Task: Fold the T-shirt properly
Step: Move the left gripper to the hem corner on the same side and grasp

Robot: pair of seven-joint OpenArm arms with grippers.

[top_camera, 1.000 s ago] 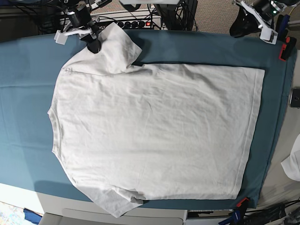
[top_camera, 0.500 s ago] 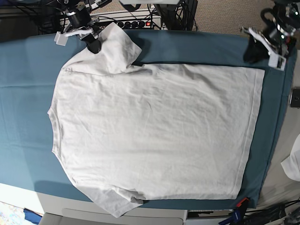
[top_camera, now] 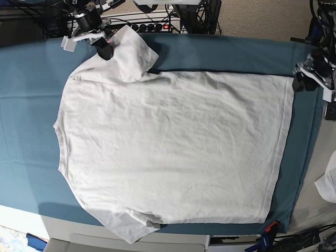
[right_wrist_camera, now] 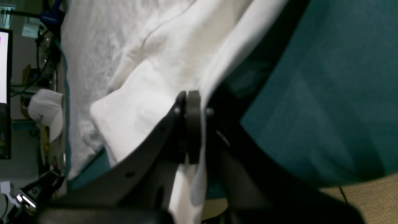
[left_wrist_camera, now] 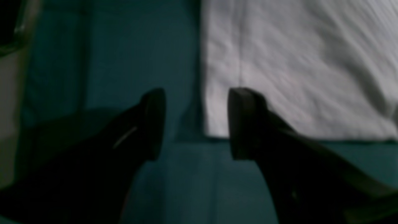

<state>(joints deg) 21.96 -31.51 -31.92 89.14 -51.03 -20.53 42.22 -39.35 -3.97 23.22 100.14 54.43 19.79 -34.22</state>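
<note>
Left pincer has dropped to the shirt's hem corner, jaws parted, empty. Right pincer stays clamped on the sleeve. Fold lift looks imminent.

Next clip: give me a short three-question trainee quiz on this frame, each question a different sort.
1. True or false: the right tool is shut on a sleeve of the T-shirt.
2. The left tool is: A) open near the hem corner; B) shut on the hem; C) out of view.
3. Fill in: the T-shirt lies on a ____ cloth.

Key: 1 true; 2 A; 3 teal.
</note>
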